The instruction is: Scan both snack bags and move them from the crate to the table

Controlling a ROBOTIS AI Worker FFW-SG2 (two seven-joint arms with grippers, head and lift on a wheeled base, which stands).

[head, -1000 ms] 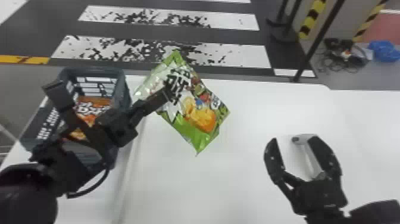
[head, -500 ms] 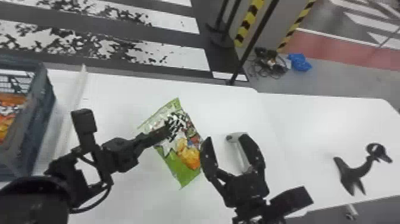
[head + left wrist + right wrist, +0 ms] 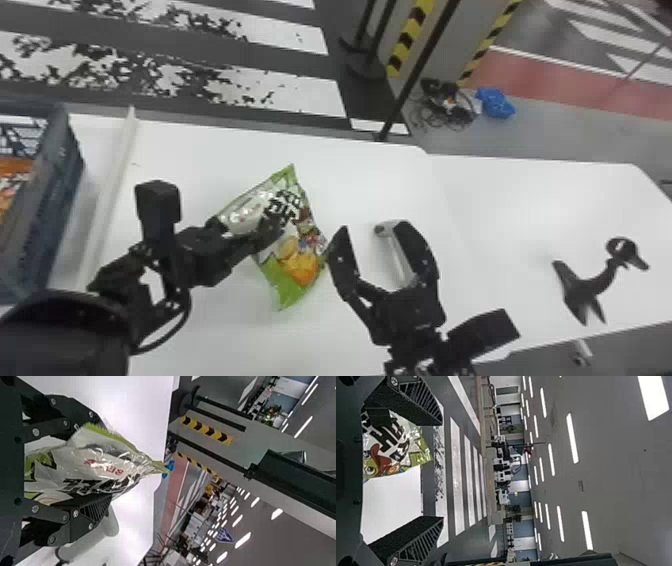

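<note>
The left gripper (image 3: 274,226) had the green snack bag (image 3: 297,255) pinched between its fingers above the white table (image 3: 240,330), gripped toward its side, probably so that much of the print would be free for scanning. Close beside it, the right gripper (image 3: 372,229) hung with fingers parted and empty, perhaps to take the bag or a tool, while the 2nd bag (image 3: 15,167), orange, lay in the crate (image 3: 50,200), presumably awaiting its turn.
</note>
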